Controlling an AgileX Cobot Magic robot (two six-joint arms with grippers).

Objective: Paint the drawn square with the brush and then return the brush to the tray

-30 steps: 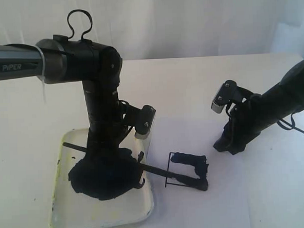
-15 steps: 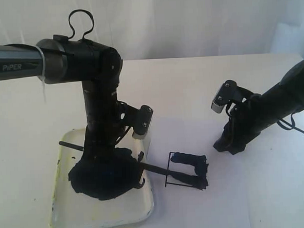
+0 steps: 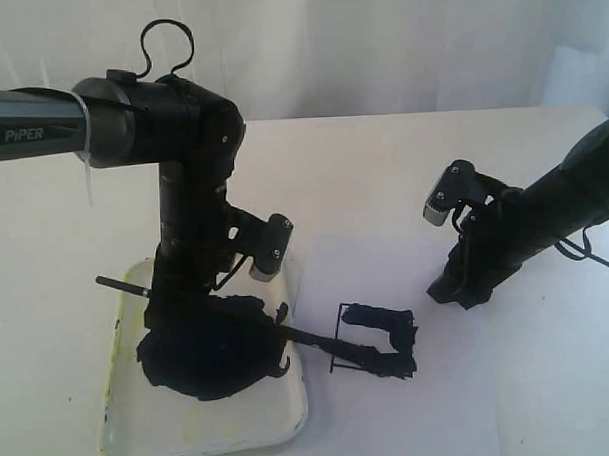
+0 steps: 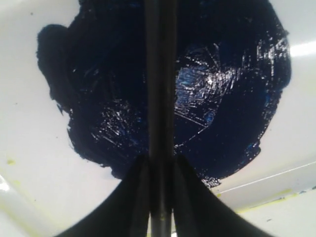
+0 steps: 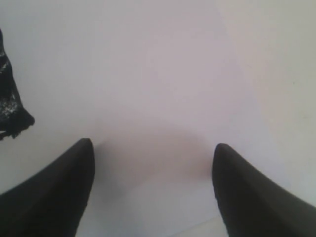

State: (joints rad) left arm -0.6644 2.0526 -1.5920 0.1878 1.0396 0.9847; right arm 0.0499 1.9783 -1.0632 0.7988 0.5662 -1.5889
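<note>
my left tool (image 4: 160,162) grips the brush (image 4: 160,74) — the tray (image 4: 34,163) right beneath it. my right tool (image 5: 153,143) gapes, empty.

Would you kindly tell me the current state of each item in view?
left end effector: shut on the brush.
right end effector: open, empty.
brush: gripped over the paint puddle.
drawn square: partly painted, middle blank.
tray: holds paint puddle.

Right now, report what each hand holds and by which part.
Left hand grips the brush by its black shaft, toward the bare end away from the painted tip. Right hand is open, holding nothing.
</note>
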